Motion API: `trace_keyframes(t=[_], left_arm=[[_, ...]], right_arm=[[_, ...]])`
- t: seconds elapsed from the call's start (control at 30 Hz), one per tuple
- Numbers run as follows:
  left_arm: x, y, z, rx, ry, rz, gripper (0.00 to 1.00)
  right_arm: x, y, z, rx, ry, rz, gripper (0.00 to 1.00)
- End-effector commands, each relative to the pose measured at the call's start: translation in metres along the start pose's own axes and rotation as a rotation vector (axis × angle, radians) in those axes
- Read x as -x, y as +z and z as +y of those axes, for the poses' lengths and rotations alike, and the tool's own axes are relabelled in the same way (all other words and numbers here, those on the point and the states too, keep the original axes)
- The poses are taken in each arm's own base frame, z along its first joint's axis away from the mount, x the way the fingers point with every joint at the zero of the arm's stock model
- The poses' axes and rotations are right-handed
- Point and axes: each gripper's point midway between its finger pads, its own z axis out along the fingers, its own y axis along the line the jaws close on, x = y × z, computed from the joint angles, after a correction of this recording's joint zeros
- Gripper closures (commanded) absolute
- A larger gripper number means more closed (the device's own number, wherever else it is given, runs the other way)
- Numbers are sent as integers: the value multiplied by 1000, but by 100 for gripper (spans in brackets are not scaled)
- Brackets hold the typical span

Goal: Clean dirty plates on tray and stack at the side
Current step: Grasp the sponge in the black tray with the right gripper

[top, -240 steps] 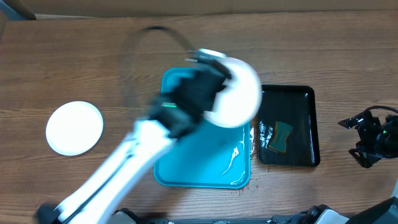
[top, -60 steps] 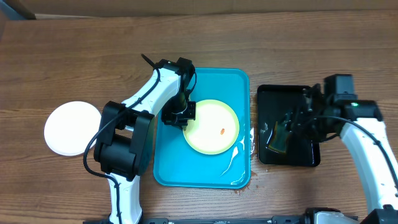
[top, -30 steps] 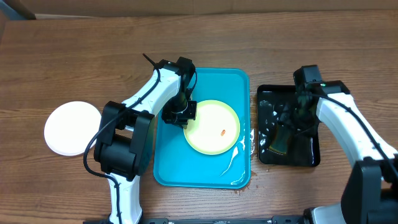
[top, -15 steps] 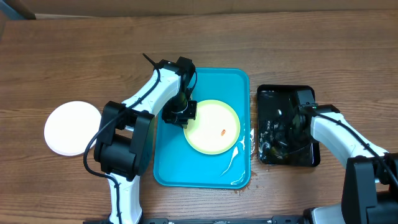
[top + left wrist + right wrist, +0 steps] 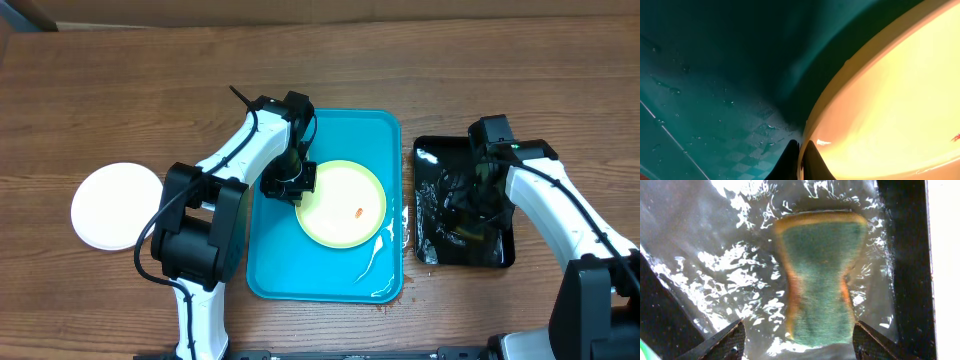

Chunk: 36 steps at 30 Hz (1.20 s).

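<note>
Yellow-green plate (image 5: 345, 203) on tray (image 5: 322, 276), left rim pinched by left tool (image 5: 800, 158).

Plain brown wood-grain tabletop (image 5: 110, 100) filling pretty much the whole overhead view, with the grain going left to right. Evenly lit, soft light, nothing harsh. Along the far edge, a paler tan strip (image 5: 420, 8), can't tell if wall or board. Top-left corner, a dark thing (image 5: 22, 12), too cropped to make out.
</note>
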Motion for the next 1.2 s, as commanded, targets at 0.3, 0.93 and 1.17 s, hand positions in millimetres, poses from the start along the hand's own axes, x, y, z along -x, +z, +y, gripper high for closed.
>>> trace_keyframes(t=[0.3, 0.93, 1.17], left_arm=[[-1, -7, 0, 1, 25, -22, 96], [-1, -7, 0, 2, 25, -22, 96], [-1, -7, 0, 1, 25, -22, 95]], right_arm=[[8, 32, -5, -8, 75, -96, 55], [-6, -4, 16, 107, -100, 12, 38], [-19, 13, 14, 107, -49, 39, 48]])
